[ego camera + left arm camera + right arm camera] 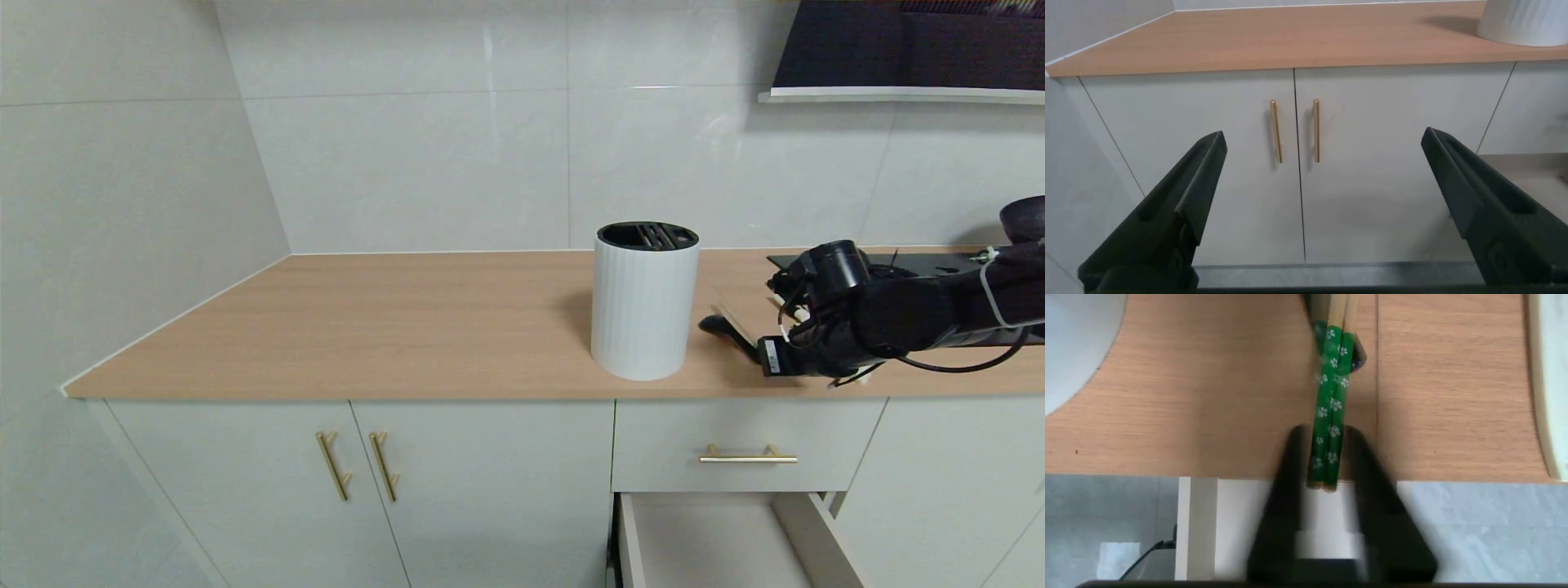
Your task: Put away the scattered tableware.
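Note:
A pair of wooden chopsticks (1328, 408) with green flowered ends lies lengthwise between my right gripper's fingers (1290, 469), its end reaching past the counter's front edge. My right gripper (1328, 441) is shut on the chopsticks; in the head view it (729, 331) sits low over the counter, just right of the white ribbed utensil holder (645, 306) with a black slotted top. A dark object (1358, 356) shows under the chopsticks' far part. My left gripper (1323, 212) hangs open, facing the cabinet doors (1298, 147).
The wooden countertop (408, 318) runs along tiled walls. A black cooktop (898, 263) lies at the back right under a range hood (906, 49). Below the counter a drawer (718, 539) stands pulled out. A pale curved rim (1556, 392) is beside the chopsticks.

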Available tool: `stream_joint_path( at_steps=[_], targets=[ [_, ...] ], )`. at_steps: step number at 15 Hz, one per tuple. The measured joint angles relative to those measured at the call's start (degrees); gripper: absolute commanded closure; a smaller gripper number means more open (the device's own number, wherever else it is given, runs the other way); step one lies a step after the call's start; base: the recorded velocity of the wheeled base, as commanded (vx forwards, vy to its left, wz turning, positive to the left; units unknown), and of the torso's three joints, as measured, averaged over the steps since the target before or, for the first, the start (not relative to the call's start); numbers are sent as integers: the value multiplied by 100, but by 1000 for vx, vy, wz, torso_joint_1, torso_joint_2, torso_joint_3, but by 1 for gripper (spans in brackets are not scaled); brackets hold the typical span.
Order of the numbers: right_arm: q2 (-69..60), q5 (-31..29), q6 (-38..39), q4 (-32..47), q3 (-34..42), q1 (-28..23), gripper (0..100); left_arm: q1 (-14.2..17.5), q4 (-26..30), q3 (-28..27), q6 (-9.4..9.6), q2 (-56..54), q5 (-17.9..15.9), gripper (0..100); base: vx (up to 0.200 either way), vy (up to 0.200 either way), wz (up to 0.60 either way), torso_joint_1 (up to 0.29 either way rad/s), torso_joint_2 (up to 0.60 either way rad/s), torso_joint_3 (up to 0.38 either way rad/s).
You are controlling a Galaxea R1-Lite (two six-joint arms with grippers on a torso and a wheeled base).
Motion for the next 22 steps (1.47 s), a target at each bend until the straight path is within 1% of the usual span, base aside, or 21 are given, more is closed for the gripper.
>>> stream_joint_path(
  at_steps=[5, 9, 11, 13, 16, 18, 22],
  targets=[
    [-808, -6, 43, 30, 247, 4, 100, 0, 0, 0, 0, 0, 0, 0, 0, 0, 0, 0, 0, 0],
    [-1946, 20, 174, 105, 937, 17, 100, 0, 0, 0, -2, 0, 2, 0, 0, 0, 0, 0, 0, 0],
    [-2539, 93, 216, 745, 1212, 20, 100, 0, 0, 0, 0, 0, 0, 0, 0, 0, 0, 0, 0, 0],
    [-3220, 473, 222, 1563, 1406, 22, 100, 0, 0, 0, 0, 0, 0, 0, 0, 0, 0, 0, 0, 0],
    [-4225, 1540, 194, 2688, 1655, 17, 100, 0, 2, -2, 0, 0, 0, 0, 0, 0, 0, 0, 0, 0],
    [-4576, 1764, 51, 2738, 1849, 20, 100, 0, 2, -2, 0, 0, 0, 0, 0, 0, 0, 0, 0, 0],
    [-4788, 1786, -499, 2688, 2237, 22, 100, 0, 2, 0, -2, 0, 2, 0, 0, 0, 0, 0, 0, 0]
  ],
)
